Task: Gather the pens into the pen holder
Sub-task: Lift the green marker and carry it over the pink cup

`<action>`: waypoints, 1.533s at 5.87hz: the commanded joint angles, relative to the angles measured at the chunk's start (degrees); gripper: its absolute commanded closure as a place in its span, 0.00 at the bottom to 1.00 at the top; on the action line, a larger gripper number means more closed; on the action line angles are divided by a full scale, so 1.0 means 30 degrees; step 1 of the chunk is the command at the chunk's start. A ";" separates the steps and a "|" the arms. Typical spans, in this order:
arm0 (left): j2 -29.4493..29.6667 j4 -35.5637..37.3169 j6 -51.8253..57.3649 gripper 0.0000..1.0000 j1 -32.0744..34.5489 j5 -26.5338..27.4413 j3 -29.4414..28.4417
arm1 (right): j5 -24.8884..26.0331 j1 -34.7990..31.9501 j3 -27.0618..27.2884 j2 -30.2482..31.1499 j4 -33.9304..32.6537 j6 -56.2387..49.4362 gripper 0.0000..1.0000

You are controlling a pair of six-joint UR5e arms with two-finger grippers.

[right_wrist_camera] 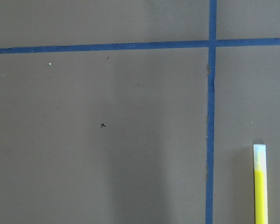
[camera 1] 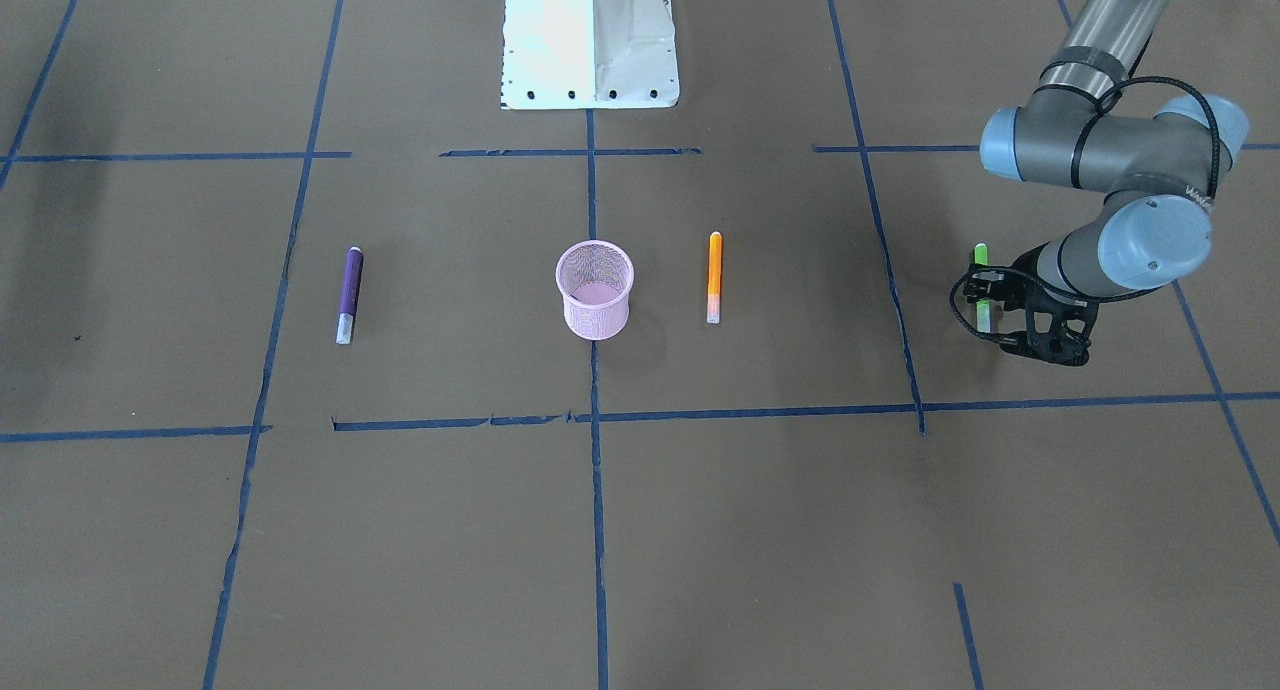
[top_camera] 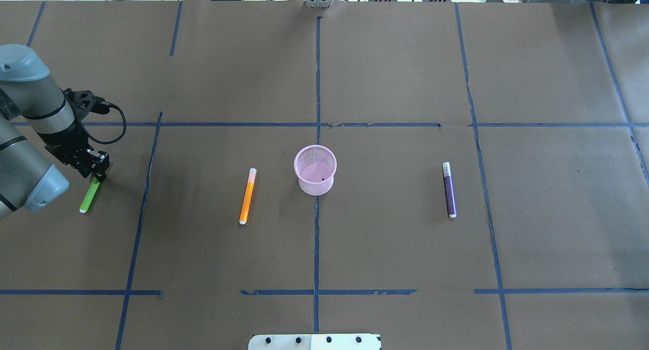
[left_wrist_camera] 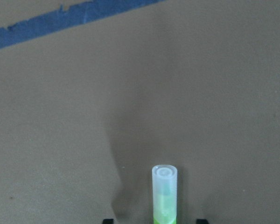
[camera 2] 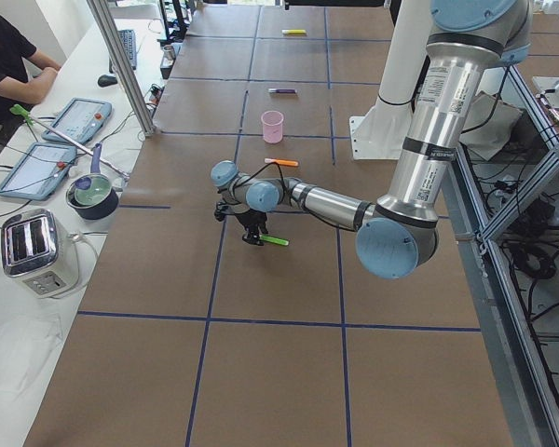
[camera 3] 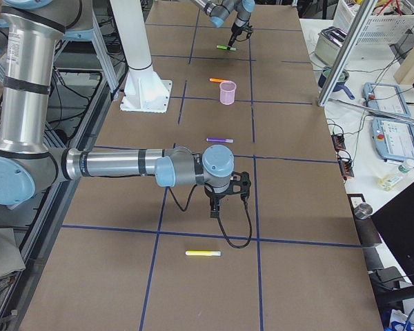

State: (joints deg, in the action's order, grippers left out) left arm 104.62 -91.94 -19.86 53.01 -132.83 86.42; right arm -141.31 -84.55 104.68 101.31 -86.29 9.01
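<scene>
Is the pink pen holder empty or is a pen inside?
Empty: in the overhead view the pen holder shows its bare bottom, no pen.

The cup (top_camera: 315, 170) stands alone mid-tabletop (top_camera: 395, 248), mouth open upward, with bare brown paper all round it. On its left-arm side the orange pen (top_camera: 247, 196) lies flat, near but apart, with passing room between. Farther out that way the left pincer (top_camera: 96, 176) sits low at the green pen (top_camera: 88, 199), fingers parted either side of it. On the cup's other side the purple pen (top_camera: 449, 189) lies well apart. Robot-ward of the cup rises the white base (camera 1: 590, 40). The right pincer (camera 3: 214, 210) and yellow pen (camera 3: 203, 254) are well beyond the purple pen.
</scene>
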 commanded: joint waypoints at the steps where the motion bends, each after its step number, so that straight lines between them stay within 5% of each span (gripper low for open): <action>1: 0.0135 -0.0027 -0.0032 1.00 -0.0004 0.0008 0.0255 | -0.0037 0.0000 -0.0001 0.0039 -0.0007 0.0014 0.00; 5: 0.3350 -0.0026 -0.1831 1.00 -0.0961 0.0356 0.5625 | -0.0096 0.0000 0.0116 -0.0019 0.0111 0.0014 0.00; 7: 0.5897 -0.0985 -0.5933 1.00 -0.3708 0.5052 0.8098 | -0.0008 0.0000 0.0438 -0.0135 0.0169 -0.0044 0.00; 8: 0.6052 -0.5171 -0.9923 1.00 -0.5523 0.9369 0.8079 | 0.0021 0.0000 0.0439 -0.0136 0.0894 -0.0044 0.00; 9: 0.6140 -0.5735 -1.0282 1.00 -0.8296 1.5329 0.8050 | 0.0080 0.0000 0.0439 -0.0107 0.1511 -0.0044 0.00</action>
State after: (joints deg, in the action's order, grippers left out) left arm 122.46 -104.77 -46.61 35.71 -103.21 110.34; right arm -141.22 -84.55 105.96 100.96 -83.54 8.88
